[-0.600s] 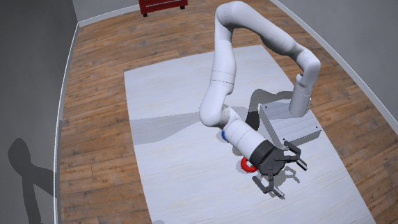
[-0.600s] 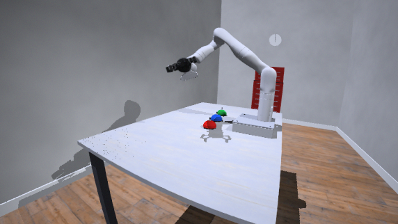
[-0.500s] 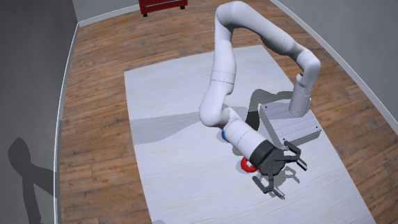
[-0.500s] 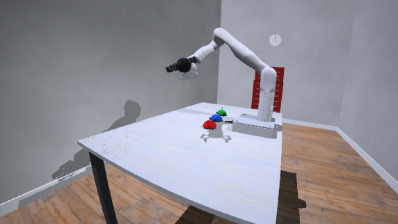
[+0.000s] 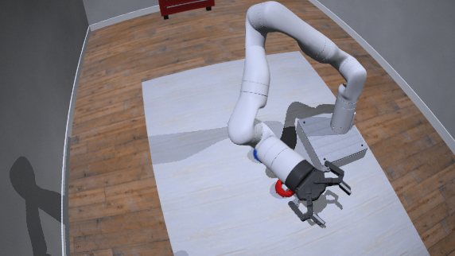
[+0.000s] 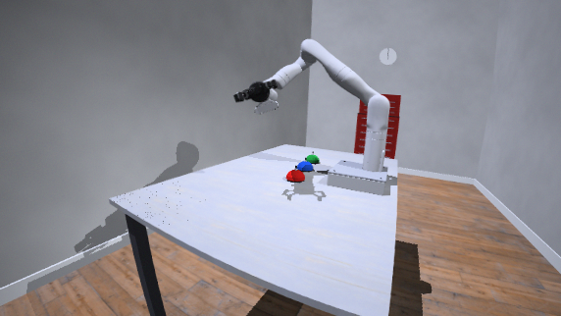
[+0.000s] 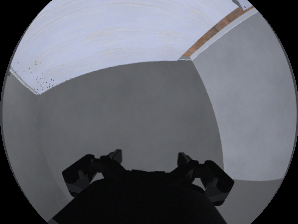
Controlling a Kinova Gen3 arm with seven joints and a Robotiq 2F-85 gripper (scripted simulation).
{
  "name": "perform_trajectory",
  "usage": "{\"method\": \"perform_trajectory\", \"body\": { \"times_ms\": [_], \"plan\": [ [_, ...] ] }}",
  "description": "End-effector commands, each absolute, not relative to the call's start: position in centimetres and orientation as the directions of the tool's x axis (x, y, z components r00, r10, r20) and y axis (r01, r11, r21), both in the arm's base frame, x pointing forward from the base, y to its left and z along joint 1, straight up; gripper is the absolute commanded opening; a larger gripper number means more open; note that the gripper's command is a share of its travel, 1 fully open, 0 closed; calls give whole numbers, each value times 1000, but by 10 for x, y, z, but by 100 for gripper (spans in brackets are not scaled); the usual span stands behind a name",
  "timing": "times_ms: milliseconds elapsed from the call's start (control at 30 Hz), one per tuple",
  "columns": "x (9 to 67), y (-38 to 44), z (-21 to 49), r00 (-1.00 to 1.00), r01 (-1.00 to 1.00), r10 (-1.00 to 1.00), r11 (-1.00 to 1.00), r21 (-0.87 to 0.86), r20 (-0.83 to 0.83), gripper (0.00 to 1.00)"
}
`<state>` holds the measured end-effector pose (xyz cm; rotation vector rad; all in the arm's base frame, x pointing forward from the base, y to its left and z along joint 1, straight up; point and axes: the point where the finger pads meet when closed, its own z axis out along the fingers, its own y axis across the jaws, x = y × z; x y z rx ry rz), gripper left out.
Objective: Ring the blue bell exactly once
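Observation:
The blue bell (image 6: 305, 166) sits on the white table between a red bell (image 6: 295, 176) and a green bell (image 6: 312, 159), in a row beside the arm's base. In the overhead view the arm hides most of the blue bell (image 5: 256, 156) and part of the red bell (image 5: 282, 189); the green bell is hidden there. My gripper (image 6: 238, 96) is open and empty, high above the table and well away from the bells. It points sideways toward the wall. In the overhead view the gripper (image 5: 324, 192) shows its fingers spread wide. The wrist view shows only the finger bases (image 7: 143, 169), wall and the far table top.
The arm's grey base plate (image 6: 358, 178) stands on the table to the right of the bells. A red cabinet (image 6: 377, 125) stands against the back wall. The gripper's shadow (image 6: 304, 192) falls on the table near the red bell.

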<state>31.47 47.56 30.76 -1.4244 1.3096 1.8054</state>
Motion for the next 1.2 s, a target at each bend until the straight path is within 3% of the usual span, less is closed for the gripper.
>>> {"method": "perform_trajectory", "body": {
  "times_ms": [0,633,1167],
  "plan": [
    [315,476,308,-334,-825,-176,-420,377,-926,100],
    [298,428,229,-197,-859,-426,-359,364,-883,100],
    [308,250,105,62,-943,-835,-229,242,-547,100]
  ]
}}
